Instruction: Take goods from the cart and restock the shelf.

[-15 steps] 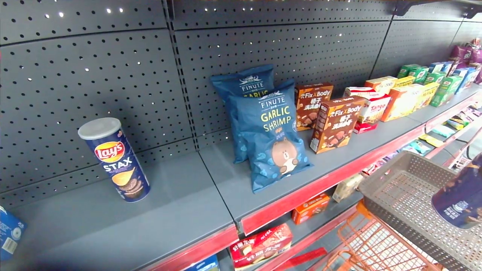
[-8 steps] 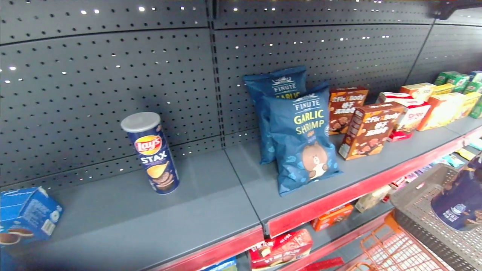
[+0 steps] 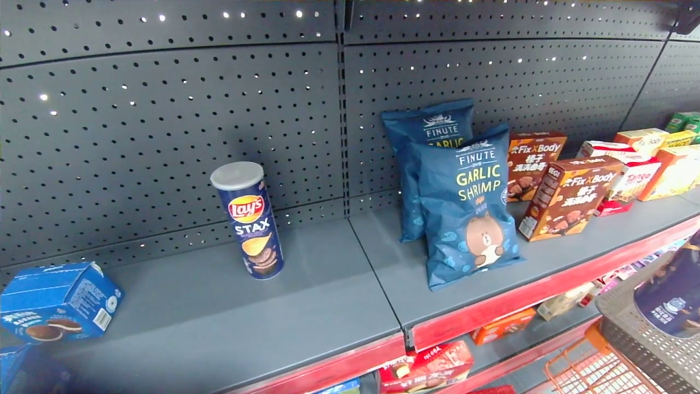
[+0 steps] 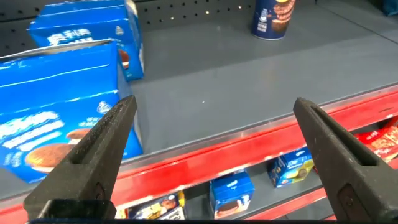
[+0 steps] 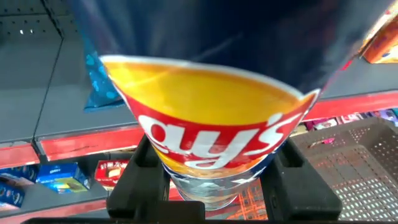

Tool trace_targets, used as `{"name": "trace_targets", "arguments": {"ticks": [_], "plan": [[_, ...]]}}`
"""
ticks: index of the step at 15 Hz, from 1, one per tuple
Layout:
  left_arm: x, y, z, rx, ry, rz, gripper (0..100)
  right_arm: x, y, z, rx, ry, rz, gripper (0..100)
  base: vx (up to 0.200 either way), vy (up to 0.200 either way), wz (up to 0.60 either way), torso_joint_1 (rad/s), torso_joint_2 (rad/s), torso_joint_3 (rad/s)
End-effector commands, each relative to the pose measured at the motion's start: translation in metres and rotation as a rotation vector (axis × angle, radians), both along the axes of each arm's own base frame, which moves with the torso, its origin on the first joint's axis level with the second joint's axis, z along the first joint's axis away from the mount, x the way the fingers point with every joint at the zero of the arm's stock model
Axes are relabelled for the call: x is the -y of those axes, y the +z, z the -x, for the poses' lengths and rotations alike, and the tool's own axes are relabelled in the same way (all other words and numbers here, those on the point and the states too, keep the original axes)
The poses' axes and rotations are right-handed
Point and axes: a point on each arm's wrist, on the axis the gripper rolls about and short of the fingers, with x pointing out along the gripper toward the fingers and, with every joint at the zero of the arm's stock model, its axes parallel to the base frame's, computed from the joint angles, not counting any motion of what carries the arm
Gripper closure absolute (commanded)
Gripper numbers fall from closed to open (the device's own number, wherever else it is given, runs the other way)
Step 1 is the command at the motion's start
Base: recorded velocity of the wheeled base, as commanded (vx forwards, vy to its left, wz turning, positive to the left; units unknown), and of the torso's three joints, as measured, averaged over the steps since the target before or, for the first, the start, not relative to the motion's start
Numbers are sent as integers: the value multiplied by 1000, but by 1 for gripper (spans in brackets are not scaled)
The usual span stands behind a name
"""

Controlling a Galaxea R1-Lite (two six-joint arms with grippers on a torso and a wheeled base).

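Note:
A dark blue chip can [image 3: 249, 221] with a grey lid stands upright on the grey shelf [image 3: 306, 312], close to the pegboard back. It also appears at the far edge of the left wrist view as the chip can [image 4: 273, 15]. A second, similar can [image 3: 670, 295] hangs at the right edge of the head view, over the cart's grey basket [image 3: 623, 328]. My right gripper [image 5: 217, 186] is shut on this can [image 5: 211, 124], whose label faces the wrist camera. My left gripper [image 4: 214, 155] is open and holds nothing, in front of the shelf's red edge [image 4: 249, 140].
Two blue snack bags [image 3: 470, 213] lean on the pegboard right of the standing can, then brown boxes [image 3: 569, 197] and more cartons. Blue cookie boxes [image 3: 57, 301] lie at the shelf's left end, close to my left gripper [image 4: 56, 124]. The orange cart [image 3: 585, 372] sits lower right.
The head camera has swung left, so the whole shelf picture has slid right and the blue cookie boxes have come into view. The held can stays at the right edge.

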Motion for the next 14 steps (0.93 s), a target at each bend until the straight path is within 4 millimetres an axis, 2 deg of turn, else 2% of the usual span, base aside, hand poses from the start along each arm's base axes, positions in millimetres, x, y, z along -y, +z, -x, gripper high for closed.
{"name": "trace_targets", "arguments": {"ticks": [1,10,14], "plan": [[0,0,0,0,2,1,0,0,-1,0,-3,0,1,100,0,0,0,0,0,0],[0,0,0,0,0,0,0,0,-7,-2,-20,-20,47,100,0,0,67,0,1,0],[0,-1,0,-8,-20,-13,0,-1,-7,6,11,22,36,100,0,0,0,0,0,0]]}}
